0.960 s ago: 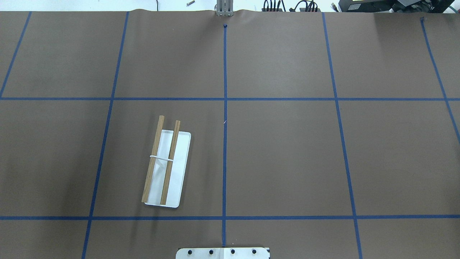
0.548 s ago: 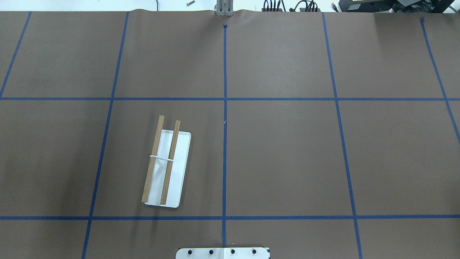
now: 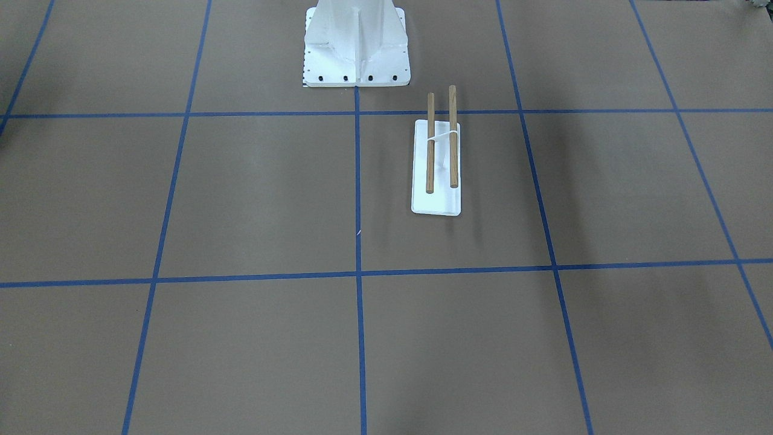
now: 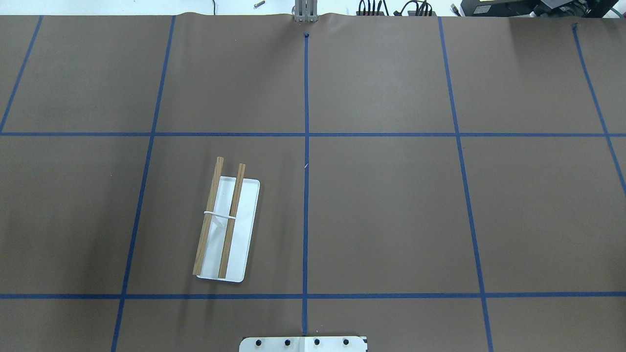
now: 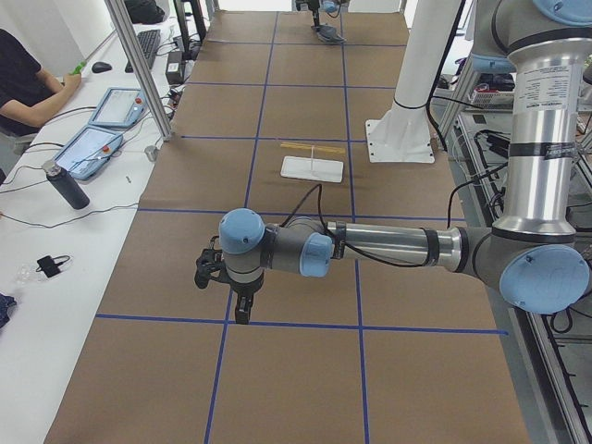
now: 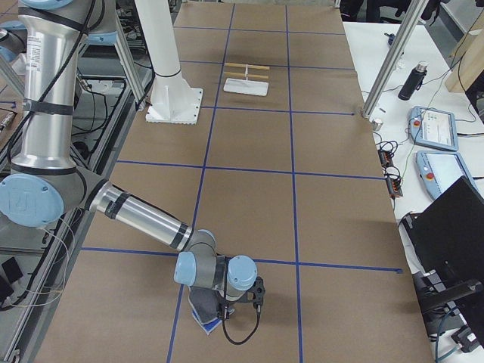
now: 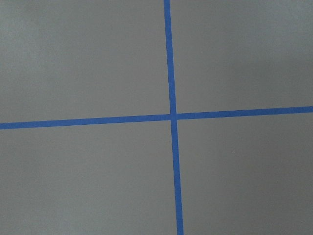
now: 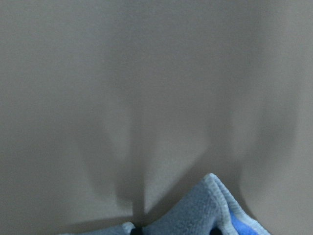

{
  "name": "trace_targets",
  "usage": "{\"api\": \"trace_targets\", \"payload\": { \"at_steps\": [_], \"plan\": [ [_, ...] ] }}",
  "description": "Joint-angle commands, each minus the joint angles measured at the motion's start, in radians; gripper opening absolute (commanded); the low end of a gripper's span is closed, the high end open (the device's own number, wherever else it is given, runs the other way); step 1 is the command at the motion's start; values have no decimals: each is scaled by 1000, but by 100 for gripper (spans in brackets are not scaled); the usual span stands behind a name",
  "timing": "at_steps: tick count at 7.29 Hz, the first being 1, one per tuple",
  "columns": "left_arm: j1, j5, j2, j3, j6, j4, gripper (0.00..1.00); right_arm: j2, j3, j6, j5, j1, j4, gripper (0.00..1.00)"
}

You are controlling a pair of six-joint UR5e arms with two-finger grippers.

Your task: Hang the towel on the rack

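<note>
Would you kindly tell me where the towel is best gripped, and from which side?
Probably the raised, stitched-edge fold of the towel, from straight above: it peaks up off the table, so jaws can close on either side of it.

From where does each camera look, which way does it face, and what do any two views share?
Front-facing: across the table, facing the robot; rack, white pedestal; no arm.
Overhead: behind the robot, looking down; rack; no arm.
Exterior left: table's left end; left arm near.
Exterior right: right end; right arm near, its tip at the towel.
Left wrist: straight down on crossed blue tape; no jaws.
Right wrist: down on the table; towel corner; no jaws.
Shared: the rack in all four fixed views.
</note>
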Motion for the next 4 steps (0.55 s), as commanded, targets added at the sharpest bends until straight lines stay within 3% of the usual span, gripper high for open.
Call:
{"api": "trace_targets", "payload": {
  "at_steps": [1, 2, 4],
  "plan": [
    [0, 0, -1, 3, 0, -1, 99, 2, 10, 0, 51, 6, 1, 0],
    [0, -2, -3, 4, 0, -1, 99, -1, 54, 2, 54, 46, 1, 0],
    [0, -2, -4, 6, 0, -1, 99, 16, 171, 0, 164, 118, 1, 0]
  ]
}}
